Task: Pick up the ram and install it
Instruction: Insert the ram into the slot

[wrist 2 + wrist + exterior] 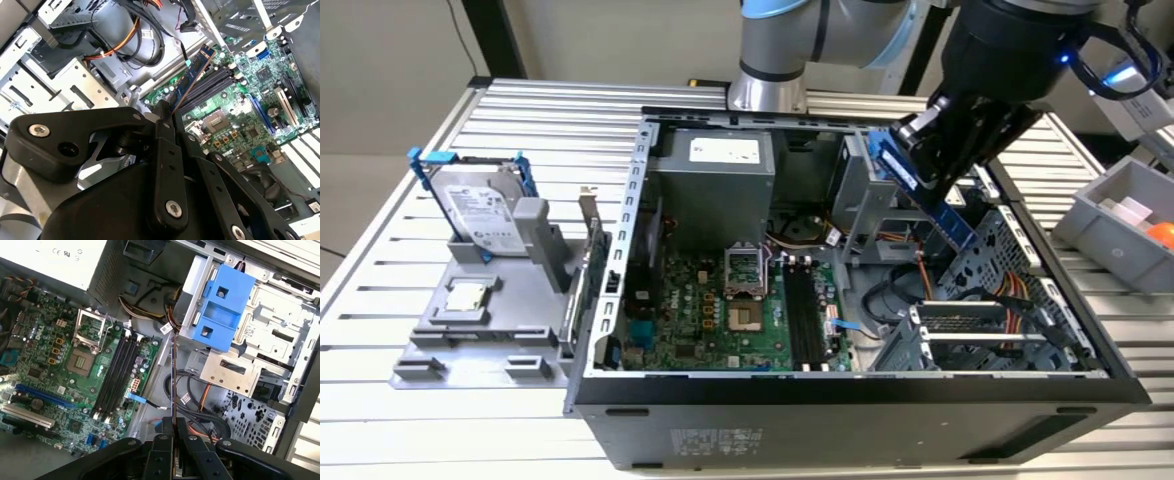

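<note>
My gripper (937,165) is shut on the ram (931,195), a thin bluish stick held tilted above the open computer case (854,385), over the drive bay on the exterior view's right. In the second wrist view the ram (192,75) juts out from between the black fingers (167,165), pointing toward the motherboard. The first wrist view has the ram (173,385) edge-on, rising from the gripper (173,429). The black memory slots (117,377) lie beside the CPU socket (87,347), with nothing in them and apart from the stick.
Cables (200,405) and a blue drive caddy (225,305) sit below the held stick. A grey fixture (480,330) at the exterior view's left carries a hard drive (480,210) and an upright card (594,260). A grey bin (1121,215) stands at the right.
</note>
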Controlling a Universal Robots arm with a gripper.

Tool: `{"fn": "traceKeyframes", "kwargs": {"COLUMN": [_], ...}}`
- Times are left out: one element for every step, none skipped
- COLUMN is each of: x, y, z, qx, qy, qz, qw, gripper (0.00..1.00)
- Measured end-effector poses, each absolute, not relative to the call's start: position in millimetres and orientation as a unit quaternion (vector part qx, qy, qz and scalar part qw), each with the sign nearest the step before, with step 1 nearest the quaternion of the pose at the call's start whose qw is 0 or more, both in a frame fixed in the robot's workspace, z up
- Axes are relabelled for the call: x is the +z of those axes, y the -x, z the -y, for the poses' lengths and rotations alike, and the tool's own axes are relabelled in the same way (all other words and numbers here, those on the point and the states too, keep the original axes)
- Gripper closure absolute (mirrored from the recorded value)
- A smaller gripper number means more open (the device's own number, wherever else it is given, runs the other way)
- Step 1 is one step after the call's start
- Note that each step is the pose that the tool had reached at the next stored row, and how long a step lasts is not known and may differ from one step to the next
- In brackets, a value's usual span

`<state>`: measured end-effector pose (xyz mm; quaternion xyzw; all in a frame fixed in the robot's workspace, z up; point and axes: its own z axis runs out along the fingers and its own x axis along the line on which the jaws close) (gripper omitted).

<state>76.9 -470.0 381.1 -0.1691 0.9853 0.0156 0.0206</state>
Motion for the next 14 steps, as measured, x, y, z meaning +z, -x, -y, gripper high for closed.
{"fn": "traceKeyframes", "kwargs": {"x": [381.0,380.9,380.8,380.8,380.7,380.7,380.7,380.7,380.7,380.6,380.6,380.6,380.6,380.6], "y": [-76.9,-76.9,-76.9,-76.9,-76.9,-76.9,-76.9,-76.9,-76.9,-76.9,-76.9,-76.9,-76.9,-76.9], "z": [469.9,469.9,469.9,469.9,469.9,469.9,469.9,469.9,469.9,469.9,469.9,469.9,469.9,469.9], "qx": [0.016,0.015,0.015,0.015,0.015,0.015,0.015,0.015,0.015,0.015,0.015,0.015,0.015,0.015], "qy": [0.166,0.163,0.161,0.159,0.158,0.158,0.157,0.157,0.157,0.157,0.157,0.157,0.157,0.157], "qz": [-0.986,-0.986,-0.987,-0.987,-0.987,-0.987,-0.987,-0.987,-0.987,-0.987,-0.987,-0.987,-0.987,-0.987], "qw": [0.021,0.021,0.021,0.021,0.021,0.021,0.021,0.021,0.021,0.021,0.021,0.021,0.021,0.021], "gripper": [1.00,1.00,1.00,1.00,1.00,1.00,1.00,1.00,1.00,1.00,1.00,1.00,1.00,1.00]}}
